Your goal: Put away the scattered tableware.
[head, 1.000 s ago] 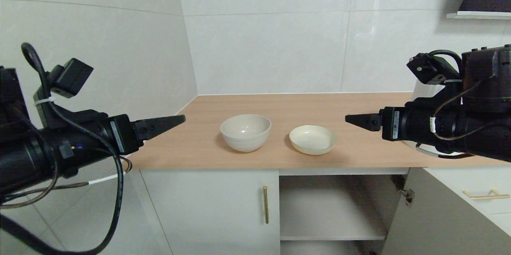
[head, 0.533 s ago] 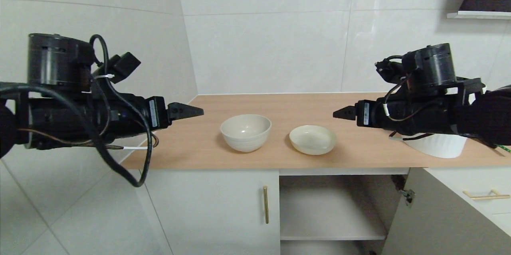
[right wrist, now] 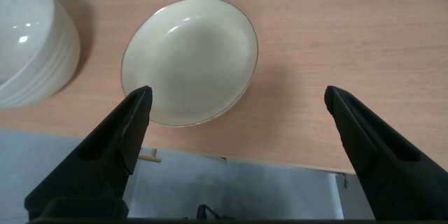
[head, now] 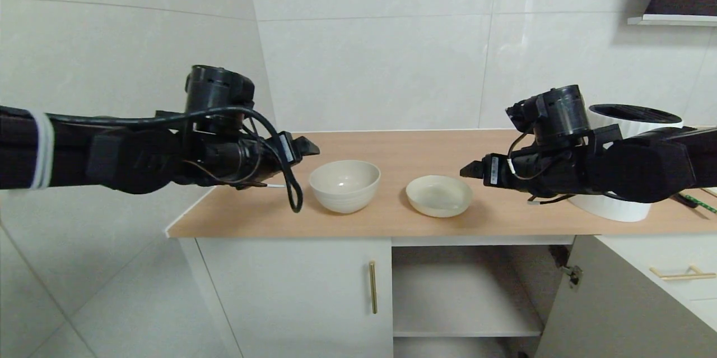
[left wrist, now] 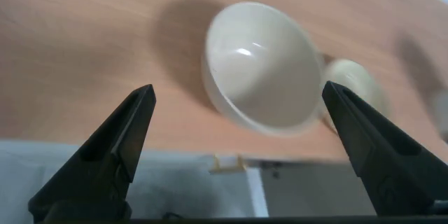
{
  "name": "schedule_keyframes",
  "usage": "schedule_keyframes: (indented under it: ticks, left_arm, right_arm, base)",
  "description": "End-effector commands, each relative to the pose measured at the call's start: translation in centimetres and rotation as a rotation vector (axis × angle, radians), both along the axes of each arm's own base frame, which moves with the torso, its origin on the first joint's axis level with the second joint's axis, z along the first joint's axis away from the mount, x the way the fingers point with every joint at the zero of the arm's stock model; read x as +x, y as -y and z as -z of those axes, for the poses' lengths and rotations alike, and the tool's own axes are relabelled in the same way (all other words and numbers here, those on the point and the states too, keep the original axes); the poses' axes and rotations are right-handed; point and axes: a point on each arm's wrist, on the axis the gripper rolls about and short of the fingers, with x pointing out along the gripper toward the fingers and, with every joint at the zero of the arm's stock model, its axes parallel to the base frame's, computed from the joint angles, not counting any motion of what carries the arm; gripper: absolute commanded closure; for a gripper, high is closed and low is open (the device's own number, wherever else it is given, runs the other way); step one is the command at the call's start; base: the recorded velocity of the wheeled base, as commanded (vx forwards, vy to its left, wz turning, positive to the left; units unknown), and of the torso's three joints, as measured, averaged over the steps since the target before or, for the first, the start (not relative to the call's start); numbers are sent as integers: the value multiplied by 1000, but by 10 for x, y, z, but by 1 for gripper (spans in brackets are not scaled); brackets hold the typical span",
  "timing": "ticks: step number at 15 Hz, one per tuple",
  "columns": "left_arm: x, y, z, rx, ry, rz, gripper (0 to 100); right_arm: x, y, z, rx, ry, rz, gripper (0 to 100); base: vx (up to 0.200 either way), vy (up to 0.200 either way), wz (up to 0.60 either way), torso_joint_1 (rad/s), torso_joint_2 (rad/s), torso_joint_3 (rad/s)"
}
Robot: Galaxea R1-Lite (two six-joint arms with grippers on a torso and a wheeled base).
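Counter [head: 392,145] static; left gripper [head: 312,149], right gripper [head: 466,170] advanced inward.

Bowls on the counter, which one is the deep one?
The left bowl, beside the left gripper; its sides stand tall, while the right bowl is shallow.

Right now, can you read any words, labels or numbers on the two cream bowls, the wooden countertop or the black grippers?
White left sticker by the left gripper: too small to read.
White right sticker by the right gripper: too small to read.
Deep cream bowl, shallow cream dish, wooden countertop: no text.
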Motion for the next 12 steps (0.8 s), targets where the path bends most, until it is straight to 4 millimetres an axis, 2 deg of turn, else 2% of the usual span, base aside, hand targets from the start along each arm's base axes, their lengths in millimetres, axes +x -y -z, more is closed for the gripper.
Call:
schedule_keyframes:
  ticks: [1,5,12]
  left_arm:
    - [24,15,34,26,-49,-11,0]
    - [35,18,53,35,-73,-12,0]
    - [37,21,59,38,-88,-6,0]
  right_arm:
    - [0,0,2,-2,-4,0,0]
    - [0,0,2,-2,-5,2,0]
    - [-1,0,1,1,-3,2,0]
  base:
    - [0,0,0,0,0,0]
    - [0,0,0,0,0,0]
    - [0,0,0,0,0,0]
